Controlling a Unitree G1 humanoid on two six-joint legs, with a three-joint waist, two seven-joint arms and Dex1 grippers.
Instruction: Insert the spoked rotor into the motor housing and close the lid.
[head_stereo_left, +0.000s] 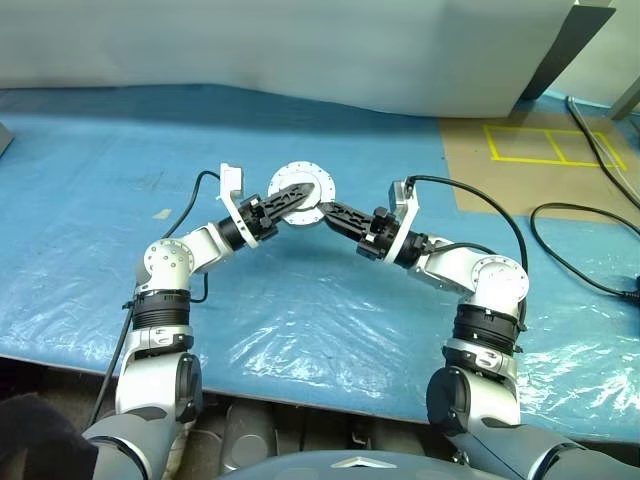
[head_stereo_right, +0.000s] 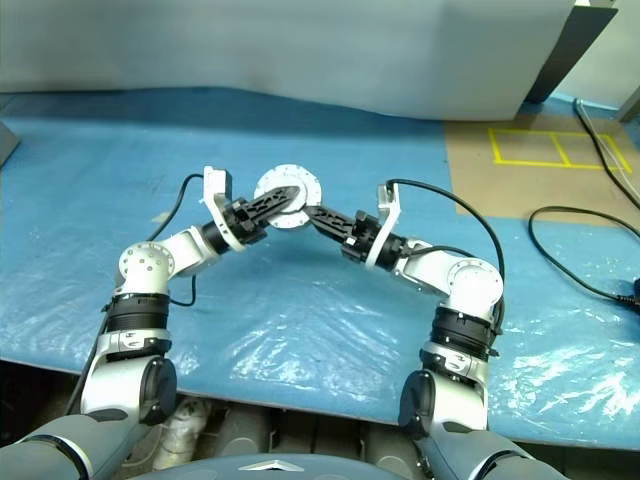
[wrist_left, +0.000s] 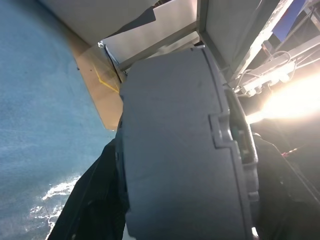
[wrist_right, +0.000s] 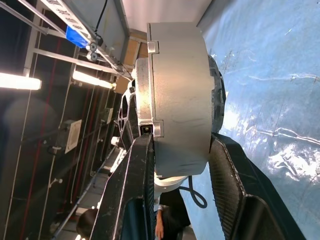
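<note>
Right end effector (wrist_right: 182, 185) clamps the motor housing (wrist_right: 180, 95) edge-on, round face up.

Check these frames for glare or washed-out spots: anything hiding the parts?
Left wrist view: strong flare at one edge, the motor housing dim but readable. Right wrist view: bright ceiling strips behind, housing clear. Head views: evenly lit, white glints on the blue plastic sheet only.

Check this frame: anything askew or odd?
Nothing stands out. The motor housing is held up above the blue sheet, right gripper clamped across it, left gripper against its face. Nothing dropped.
</note>
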